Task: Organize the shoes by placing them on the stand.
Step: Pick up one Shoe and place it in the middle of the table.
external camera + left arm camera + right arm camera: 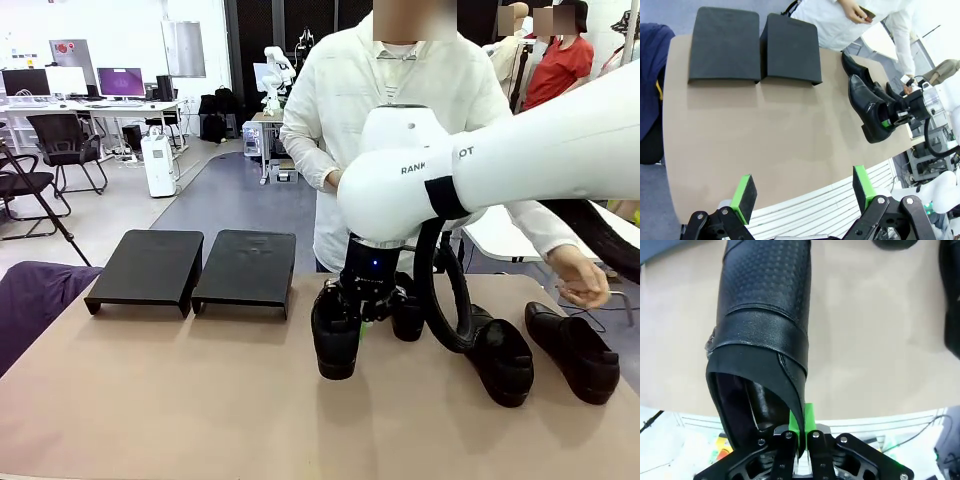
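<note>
My right gripper is shut on the side wall of one glossy black shoe near the table's middle. The right wrist view shows this shoe with its opening rim pinched between the pads of the right gripper. Whether its sole touches the table I cannot tell. A second shoe stands just behind it, and two more shoes lie at the right. The two black platforms of the stand sit bare at the far left. My left gripper hangs open high above the table.
A person in a white shirt stands at the far side, one hand above the rightmost shoes. Dark purple cloth is beside the table's left edge. Bare tabletop stretches between the stand and the near edge.
</note>
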Robot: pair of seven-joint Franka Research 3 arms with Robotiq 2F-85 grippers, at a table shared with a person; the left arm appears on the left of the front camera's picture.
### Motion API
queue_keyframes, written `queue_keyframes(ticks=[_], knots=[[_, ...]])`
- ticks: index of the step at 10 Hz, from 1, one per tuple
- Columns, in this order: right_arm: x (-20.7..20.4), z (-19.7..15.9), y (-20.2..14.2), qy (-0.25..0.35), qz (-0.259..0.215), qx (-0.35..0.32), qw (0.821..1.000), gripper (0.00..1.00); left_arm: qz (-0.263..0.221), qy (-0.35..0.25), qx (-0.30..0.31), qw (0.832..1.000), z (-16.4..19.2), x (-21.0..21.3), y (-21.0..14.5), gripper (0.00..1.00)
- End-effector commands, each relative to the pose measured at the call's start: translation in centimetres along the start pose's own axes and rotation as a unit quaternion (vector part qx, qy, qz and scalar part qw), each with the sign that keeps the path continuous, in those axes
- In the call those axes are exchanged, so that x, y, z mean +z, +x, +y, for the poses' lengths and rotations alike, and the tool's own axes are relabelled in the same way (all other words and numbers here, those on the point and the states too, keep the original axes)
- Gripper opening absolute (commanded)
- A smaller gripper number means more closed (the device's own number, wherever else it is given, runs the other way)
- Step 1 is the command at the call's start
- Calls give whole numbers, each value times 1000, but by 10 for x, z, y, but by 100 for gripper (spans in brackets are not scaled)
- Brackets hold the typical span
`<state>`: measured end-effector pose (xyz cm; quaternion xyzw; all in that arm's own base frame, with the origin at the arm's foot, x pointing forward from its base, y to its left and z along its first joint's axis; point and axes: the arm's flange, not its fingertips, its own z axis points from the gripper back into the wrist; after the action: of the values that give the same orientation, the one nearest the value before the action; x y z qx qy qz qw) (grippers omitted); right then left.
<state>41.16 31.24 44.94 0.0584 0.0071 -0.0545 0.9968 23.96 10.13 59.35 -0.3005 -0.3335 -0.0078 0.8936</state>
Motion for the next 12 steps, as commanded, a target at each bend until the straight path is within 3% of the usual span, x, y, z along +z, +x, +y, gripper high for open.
queue_keyframes(ticks=[1, 3, 5, 7, 8, 12], knots=[[10, 4, 24, 21, 22, 5, 1000, 0, -2, -10, -5, 1000, 1, 1, 0, 100], [-1, 0, 11, 5, 7, -2, 1000, 0, -2, -10, -5, 1000, 1, 1, 0, 100], [-34, 39, -35, -14, -6, 46, 999, 0, -2, -10, -5, 1000, 1, 1, 0, 100], [-64, 68, -68, -12, -35, 51, 998, 0, -2, -10, -5, 1000, 1, 1, 0, 100], [-78, 76, -67, -20, -50, 42, 998, 0, -2, -10, -5, 1000, 1, 1, 0, 100], [-120, 110, -51, 46, 0, 63, 997, 0, -2, -10, -5, 1000, 1, 1, 0, 100]])
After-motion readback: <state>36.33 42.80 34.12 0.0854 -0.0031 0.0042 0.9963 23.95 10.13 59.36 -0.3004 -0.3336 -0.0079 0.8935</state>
